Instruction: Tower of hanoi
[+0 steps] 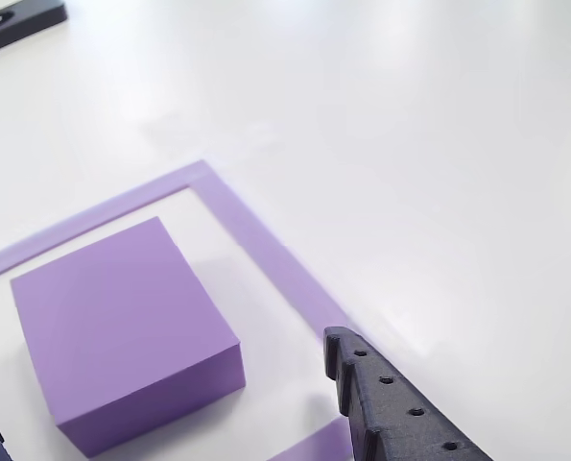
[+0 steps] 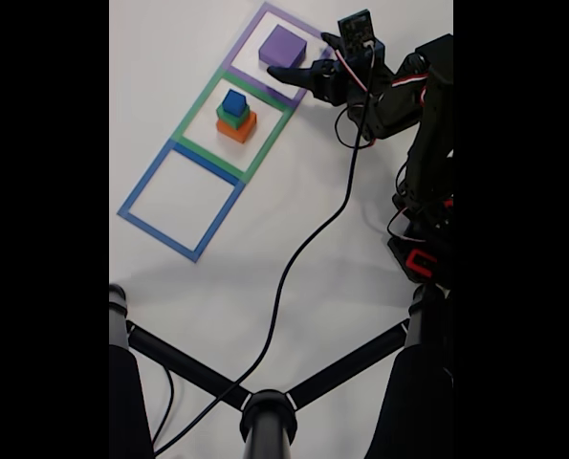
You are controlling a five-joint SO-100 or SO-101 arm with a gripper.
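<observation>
**Purple cube down, stack waiting**

Lay alone inside the purple outline [image 2: 244,40]: the purple cube [image 2: 283,46], flat on the white bench [image 2: 169,287]. Hung just beside that cube, spread open and empty: the fingers [image 2: 303,57]. Stood in the green outline [image 2: 199,103], next along from the purple cube: orange cube [image 2: 237,127], green cube [image 2: 231,116], blue cube [image 2: 233,101], stacked. Judged between steps; next, probably, reaching for blue atop the stack.

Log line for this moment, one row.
gripper: open, beside purple cube | purple cube: alone in purple square | blue/green/orange stack: green square | blue square: empty
</observation>
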